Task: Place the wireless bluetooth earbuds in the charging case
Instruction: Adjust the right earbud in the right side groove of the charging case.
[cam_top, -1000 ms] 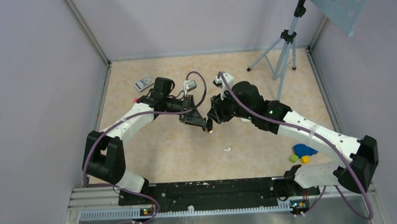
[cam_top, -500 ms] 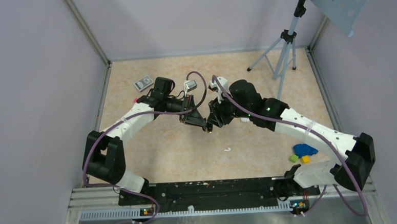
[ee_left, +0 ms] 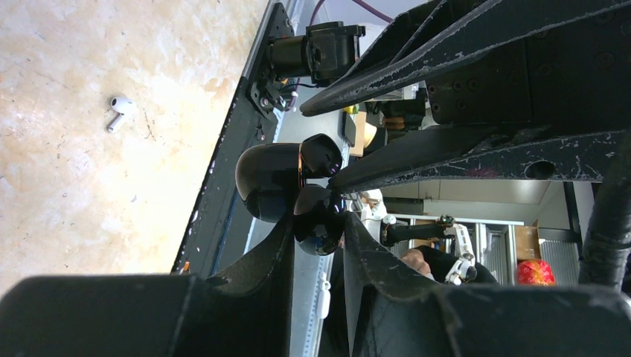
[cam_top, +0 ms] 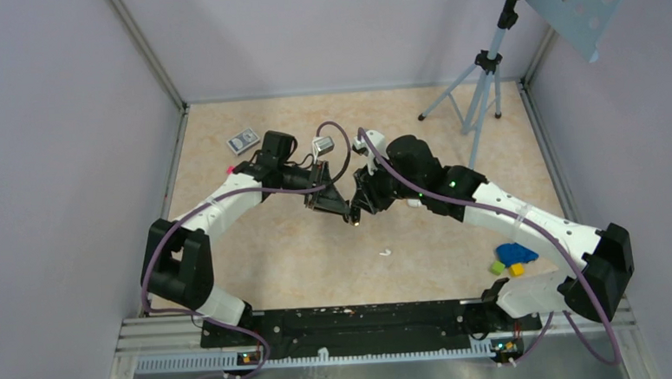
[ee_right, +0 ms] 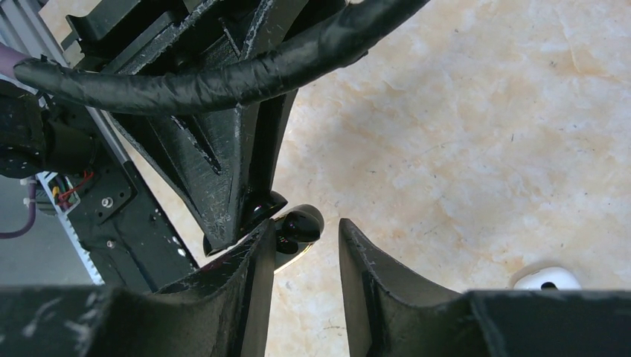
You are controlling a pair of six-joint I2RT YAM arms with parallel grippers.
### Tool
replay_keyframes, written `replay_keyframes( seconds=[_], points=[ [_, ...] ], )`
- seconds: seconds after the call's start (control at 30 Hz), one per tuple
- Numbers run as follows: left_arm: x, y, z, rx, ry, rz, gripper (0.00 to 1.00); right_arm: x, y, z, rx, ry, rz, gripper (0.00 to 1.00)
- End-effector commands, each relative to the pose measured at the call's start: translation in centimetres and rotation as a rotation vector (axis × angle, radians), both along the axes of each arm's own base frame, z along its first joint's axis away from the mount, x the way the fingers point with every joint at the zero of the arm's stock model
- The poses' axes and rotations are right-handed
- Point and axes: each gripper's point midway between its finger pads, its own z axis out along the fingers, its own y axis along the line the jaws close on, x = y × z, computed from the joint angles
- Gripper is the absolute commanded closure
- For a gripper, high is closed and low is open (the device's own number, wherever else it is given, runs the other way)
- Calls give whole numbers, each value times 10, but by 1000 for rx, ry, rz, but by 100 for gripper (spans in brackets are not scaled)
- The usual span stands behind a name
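1. left wrist view: left gripper (ee_left: 318, 223) pinches the glossy black charging case (ee_left: 268, 178) at centre frame.
2. right gripper (ee_right: 306, 229) jaws slightly spread, tips at the case.
3. white earbud (ee_left: 117, 111) lies upper left, well apart.

Left gripper (ee_left: 318, 219) clamped tight — right gripper (ee_right: 306, 223) close opposite, tips converging; its jaws stand apart.

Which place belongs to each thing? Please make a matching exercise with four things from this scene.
Things:
1. white earbud
2. black charging case
3. coloured blocks
4. tripod

Places:
A. far right corner of the table
B. held in the left tool
C. lying alone near the middle
D. near right part

Pairs: 1-C; 2-B; 3-D; 4-A
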Motion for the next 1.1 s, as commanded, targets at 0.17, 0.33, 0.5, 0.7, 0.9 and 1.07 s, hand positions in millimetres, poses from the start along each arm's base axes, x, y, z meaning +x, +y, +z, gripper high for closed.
replay_keyframes(
  seconds=[0.17, 0.33, 0.5, 0.7, 0.9, 1.07],
  points=[
    [4, -3, 13, -34, -54, -18, 100, 11, 7, 33, 82, -72, -18, 69],
    [5, -3, 13, -32, -54, -12, 100, 10, 6, 34, 90, -68, -21, 80],
    [6, -4, 13, -30, -51, -11, 100, 6, 6, 29, 92, -48, -14, 84],
    [6, -4, 14, -30, -52, -9, 100, 5, 4, 28, 92, -32, -29, 99],
    [7, -4, 13, -27, -52, -7, 100, 2, 2, 28, 100, -6, -43, 100],
    [5, -3, 12, -30, -59, -17, 100, 2, 0, 35, 107, -32, -40, 83]
  ],
)
